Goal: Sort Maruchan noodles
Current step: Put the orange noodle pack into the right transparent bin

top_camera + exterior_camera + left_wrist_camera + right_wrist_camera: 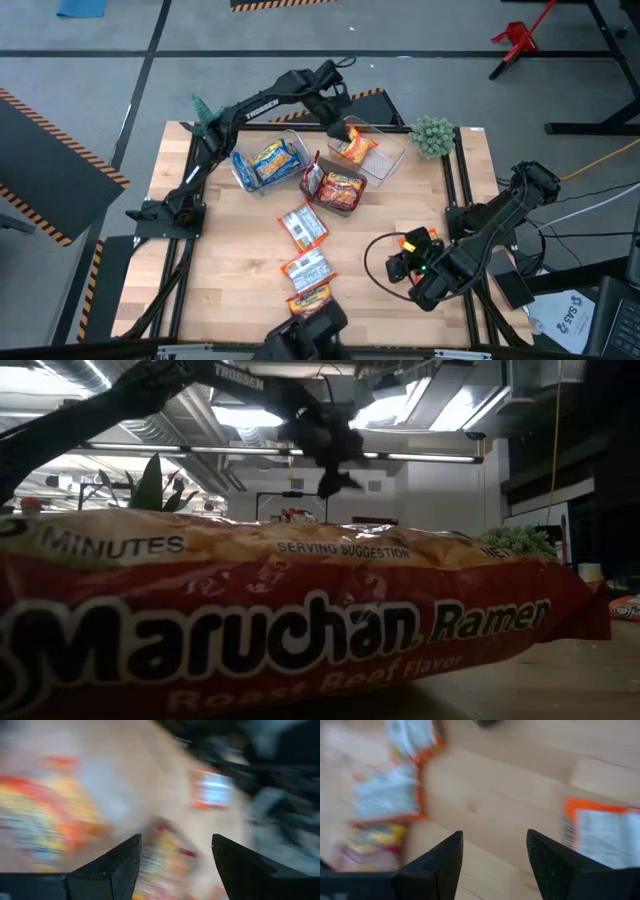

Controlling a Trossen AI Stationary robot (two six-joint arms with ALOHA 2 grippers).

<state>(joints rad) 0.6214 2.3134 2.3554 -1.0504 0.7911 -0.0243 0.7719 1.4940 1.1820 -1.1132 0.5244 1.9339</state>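
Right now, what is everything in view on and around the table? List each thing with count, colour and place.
Blue-yellow crinkly ramen packets: at least one, in the far-left clear plastic bin.
Orange ramen packet: one, in the far-right clear plastic bin.
Red ramen packets: at least two, in the middle bin.
Loose ramen packets: three, in a line on the wooden table; white-orange, white-orange, red-yellow nearest the front edge.
Orange-edged packet: one, by the right arm.
Small green plants: two, far corners.
Left gripper: open, above the far-right bin.
Right gripper: open, well above the table's right side.
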